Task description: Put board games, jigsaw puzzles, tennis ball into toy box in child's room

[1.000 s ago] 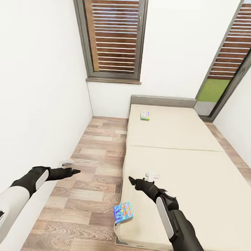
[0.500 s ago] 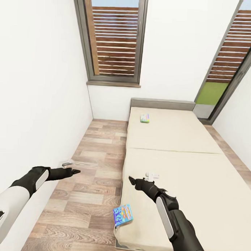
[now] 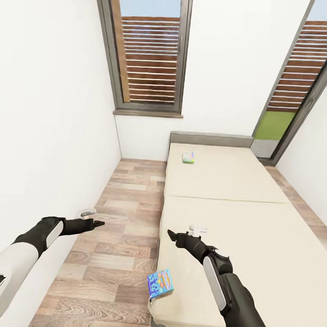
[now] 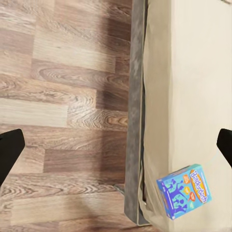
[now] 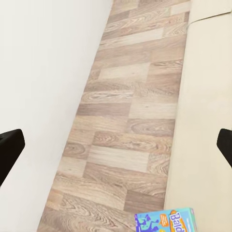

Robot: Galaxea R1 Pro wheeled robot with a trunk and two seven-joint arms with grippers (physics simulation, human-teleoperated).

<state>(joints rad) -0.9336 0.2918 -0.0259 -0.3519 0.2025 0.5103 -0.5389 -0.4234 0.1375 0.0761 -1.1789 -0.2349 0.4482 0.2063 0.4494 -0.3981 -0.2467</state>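
Wood-plank flooring (image 3: pixel 124 218) runs between a white wall and a long cream bed (image 3: pixel 255 242), with two slatted windows behind. Two board games are counted on the bed. The blue board game (image 3: pixel 160 283) stands tilted at the near corner of the mattress, right at the edge beside the floor; in the left wrist view (image 4: pixel 185 191) its long axis lies along the bed's width, and in the right wrist view (image 5: pixel 166 221) its top edge is seen reaching across the mattress edge, out over the floor side. The green board game (image 3: pixel 188 157) lies flat well away, near the headboard (image 3: pixel 211 137).

The right gripper (image 3: pixel 172 236) is held over the mattress edge, and the blue box lies below and nearer the robot than its tip, slightly toward the floor side. The left gripper (image 3: pixel 97 223) is held over the floor, well apart from the box, so the right arm is judged the nearer one. Both grippers are spread wide with nothing between the fingers, as the dark fingertips at opposite borders of each wrist view show. The toy box, table, puzzles and tennis ball are not among what is pictured. A reach down and back with the right arm is judged the likely requirement.
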